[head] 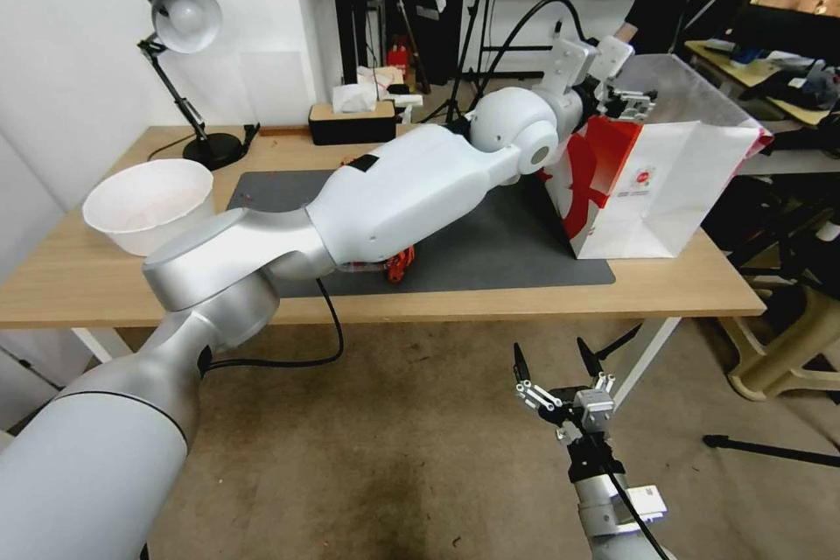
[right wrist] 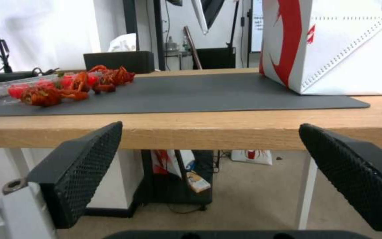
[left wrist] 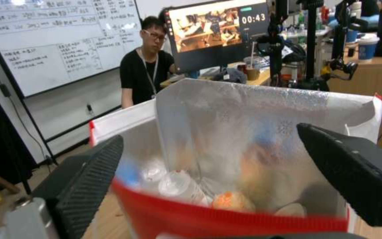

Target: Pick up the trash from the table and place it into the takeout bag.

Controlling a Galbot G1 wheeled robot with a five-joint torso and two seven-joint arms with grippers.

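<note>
The takeout bag (head: 647, 192), white with a red side, stands open on the right end of the table (head: 105, 280). My left arm reaches across the dark mat (head: 525, 245), and my left gripper (head: 628, 101) hangs open over the bag's near rim, holding nothing. In the left wrist view the left gripper (left wrist: 209, 139) looks down past the red rim of the takeout bag (left wrist: 244, 219) onto trash inside: a clear plastic cup (left wrist: 177, 186), a small beige-orange ball (left wrist: 230, 200) and blurred blue and beige shapes. My right gripper (head: 551, 350) waits open below the table's front edge.
A clear tray of red food (right wrist: 67, 88) lies on the mat, mostly hidden under my left arm, with a corner of that tray of red food (head: 398, 262) showing. A big white bowl (head: 150, 203), a desk lamp (head: 179, 17) and a tissue box (head: 350, 118) stand at left and back.
</note>
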